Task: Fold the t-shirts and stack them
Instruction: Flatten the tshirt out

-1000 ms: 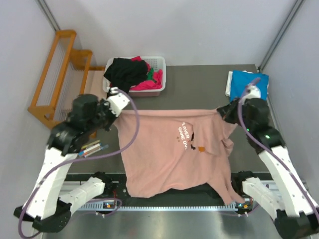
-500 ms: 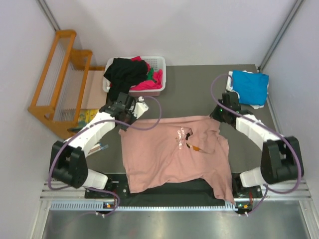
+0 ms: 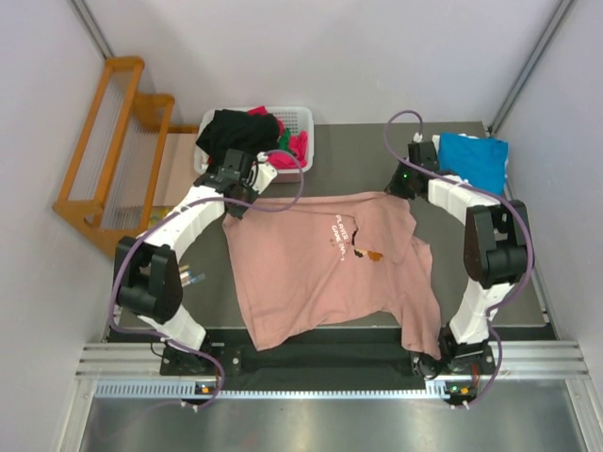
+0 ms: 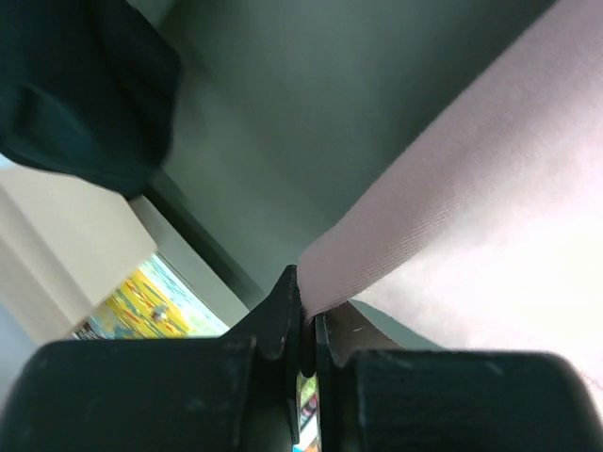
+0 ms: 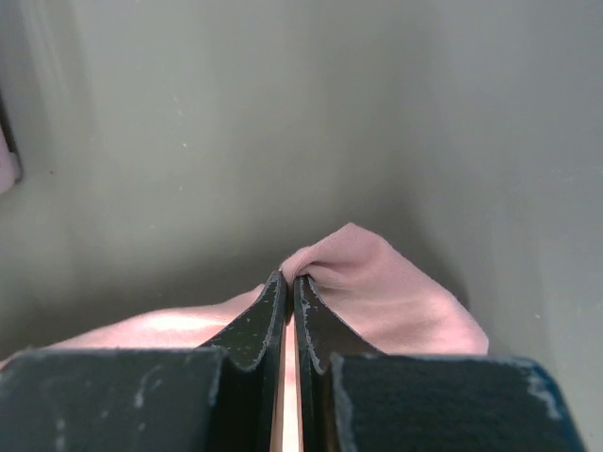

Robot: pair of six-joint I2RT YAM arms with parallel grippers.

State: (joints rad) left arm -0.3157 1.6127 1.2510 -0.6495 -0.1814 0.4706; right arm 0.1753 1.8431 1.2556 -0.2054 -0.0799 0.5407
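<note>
a wooden rack stands far to the left of the pink shirt. a white basket sits just behind the pink shirt's left corner, with a black shirt and a magenta shirt in it. the left gripper is squeezed tight on that far left corner. the pink shirt lies spread out on the table, print side up. the right gripper is pinched closed on its far right corner. a blue shirt lies behind the pink shirt, to its right.
</note>
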